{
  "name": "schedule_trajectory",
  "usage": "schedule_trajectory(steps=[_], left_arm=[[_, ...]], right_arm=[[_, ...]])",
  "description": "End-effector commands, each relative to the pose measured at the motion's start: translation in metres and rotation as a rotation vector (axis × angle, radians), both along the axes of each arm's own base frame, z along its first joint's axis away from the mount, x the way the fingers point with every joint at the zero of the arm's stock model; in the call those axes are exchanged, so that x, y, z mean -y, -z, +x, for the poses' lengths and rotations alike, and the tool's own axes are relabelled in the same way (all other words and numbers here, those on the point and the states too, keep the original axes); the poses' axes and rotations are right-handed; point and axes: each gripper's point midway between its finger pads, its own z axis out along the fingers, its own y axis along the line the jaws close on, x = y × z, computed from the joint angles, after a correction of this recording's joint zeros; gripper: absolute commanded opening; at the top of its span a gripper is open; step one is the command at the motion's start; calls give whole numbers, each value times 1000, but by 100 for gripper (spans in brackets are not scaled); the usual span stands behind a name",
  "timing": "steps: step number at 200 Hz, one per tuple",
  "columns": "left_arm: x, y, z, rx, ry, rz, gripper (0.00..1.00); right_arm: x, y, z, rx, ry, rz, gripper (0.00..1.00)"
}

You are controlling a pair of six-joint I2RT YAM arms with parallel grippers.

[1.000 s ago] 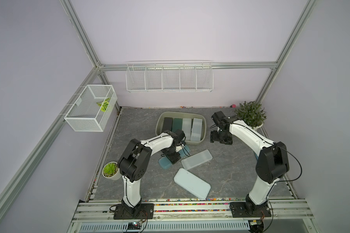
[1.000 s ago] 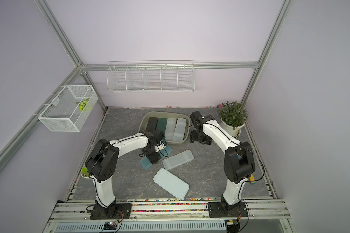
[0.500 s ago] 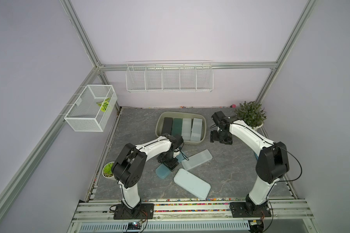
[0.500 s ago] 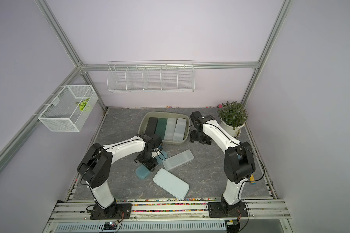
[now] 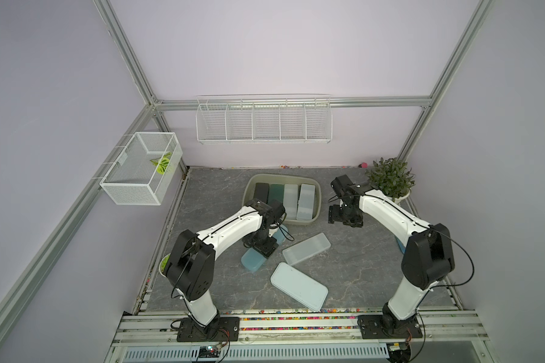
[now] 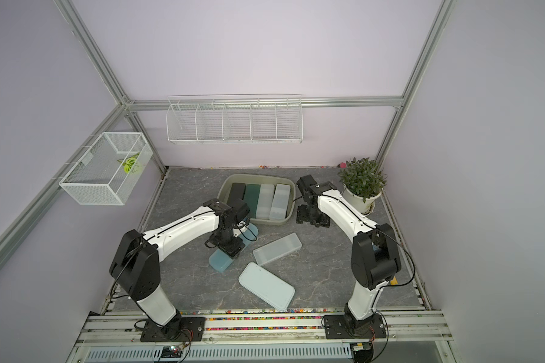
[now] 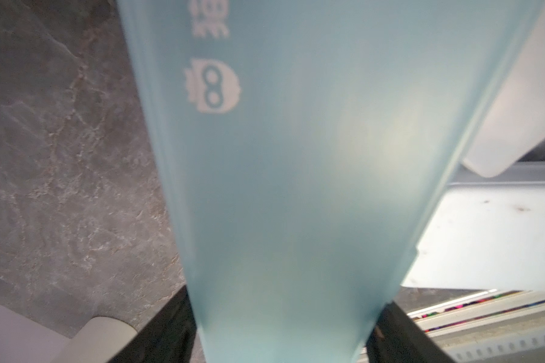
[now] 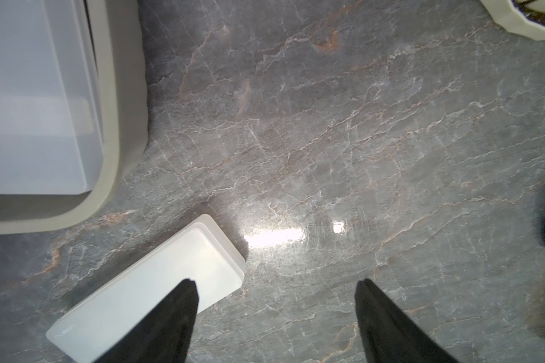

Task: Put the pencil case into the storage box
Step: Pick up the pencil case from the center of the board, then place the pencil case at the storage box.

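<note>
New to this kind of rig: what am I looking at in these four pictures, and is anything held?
Two white robot arms stand at the near edge of a grey table, each ending in a two-fingered pincer. Both top views look down from one camera head; each wrist view comes from a camera on that arm. The left pincer grips a blue pencil case across its width. The right pincer is open and empty beside the olive storage box, which holds four pencil cases side by side. A clear pencil case and a larger pale blue case lie loose on the table.
</note>
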Motion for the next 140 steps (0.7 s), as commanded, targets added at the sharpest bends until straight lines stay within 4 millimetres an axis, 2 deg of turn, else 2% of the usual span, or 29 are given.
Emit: schedule_trajectory(steps=[1,13,37,62,82,109,140], left_arm=[[3,-34,15,74,-21,-51,55],[4,-48,31,117,-39,-80,55],[0,-69,78,229,-102,-128,56],[4,-80,128,310,-148,-175,56],[10,-75,161,339,-176,-205,56],[10,-56,205,360,-220,-207,56],[7,-36,245,391,-232,-168,56]], right_arm=[[3,-8,-3,22,26,13,83],[3,-8,-3,24,26,13,83],[1,-8,-3,26,23,19,83],[-3,-9,-4,26,12,20,83],[-6,-12,-6,28,4,22,83],[-7,-14,-9,28,-3,21,83],[-7,-16,-10,29,-7,21,83]])
